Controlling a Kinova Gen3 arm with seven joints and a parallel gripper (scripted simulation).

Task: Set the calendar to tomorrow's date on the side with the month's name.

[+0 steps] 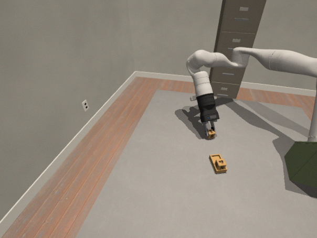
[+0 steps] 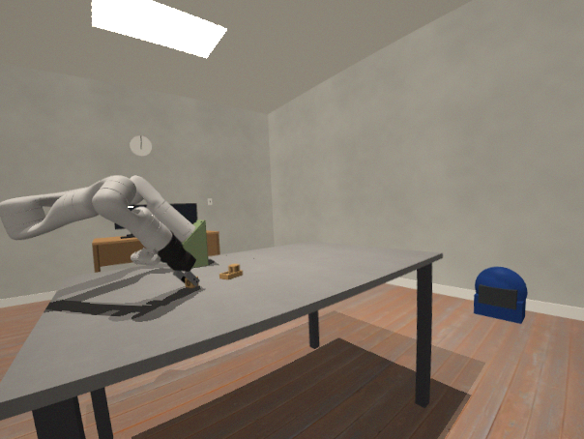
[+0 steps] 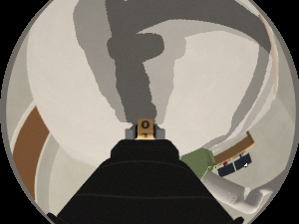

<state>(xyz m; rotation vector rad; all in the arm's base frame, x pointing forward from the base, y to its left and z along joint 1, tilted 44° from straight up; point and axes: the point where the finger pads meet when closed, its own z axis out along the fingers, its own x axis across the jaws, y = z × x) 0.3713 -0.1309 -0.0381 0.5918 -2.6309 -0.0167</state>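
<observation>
An orange tray (image 1: 221, 171) (image 2: 225, 276) lies flat on the table. One orange cube (image 1: 221, 164) (image 2: 234, 267) stands in its near end in the top view; the far end is empty. Its digits are too small to read. My gripper (image 1: 210, 133) (image 2: 191, 281) (image 3: 146, 128) is tilted and shut on the other orange cube (image 1: 211, 134) (image 2: 190, 283) (image 3: 146, 124), at or just above the table, beyond the tray's empty end. In the wrist view a dark 0 shows on one face; the digit on the face below it is unclear. The month's name cannot be read.
The arm's green mount (image 1: 302, 162) (image 2: 199, 247) (image 3: 198, 162) stands on the table (image 1: 157, 183) (image 2: 300, 271), to the right in the top view. A tall filing cabinet (image 1: 236, 26) stands beyond the table. The arm's shadow falls around the gripper.
</observation>
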